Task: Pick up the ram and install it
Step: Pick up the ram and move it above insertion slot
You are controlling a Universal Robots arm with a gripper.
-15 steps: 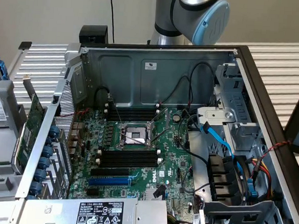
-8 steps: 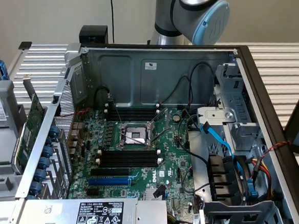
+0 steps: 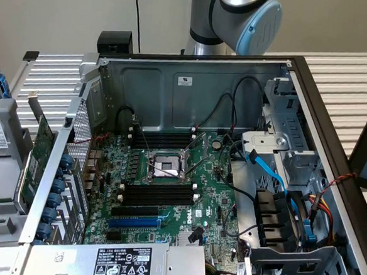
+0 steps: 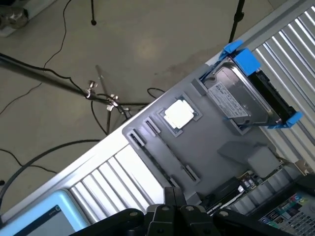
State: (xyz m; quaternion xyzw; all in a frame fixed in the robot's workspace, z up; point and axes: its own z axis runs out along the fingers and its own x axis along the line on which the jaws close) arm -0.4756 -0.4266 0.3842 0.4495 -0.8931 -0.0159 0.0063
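My gripper (image 4: 179, 212) is a dark shape at the edge of the wrist view, hanging above a grey parts tray (image 4: 211, 147). A narrow dark strip with pale marks (image 4: 231, 189) lies in the tray close to the gripper; I cannot tell whether it is the ram, which is otherwise hidden. In the exterior view the open computer case (image 3: 194, 81) holds the motherboard (image 3: 210, 205). Its long black memory slots (image 3: 157, 195) sit beside the processor socket (image 3: 165, 168). The arm's grey and blue joint (image 3: 246, 13) rises behind the case.
The tray holds a hard drive in a blue caddy (image 4: 246, 96) and a white square chip (image 4: 178, 114). A green expansion card (image 3: 41, 146) stands at the case's side on the exterior view's left. Blue and black cables (image 3: 272, 175) crowd the drive bay. Cords and stands (image 4: 98, 93) are on the floor.
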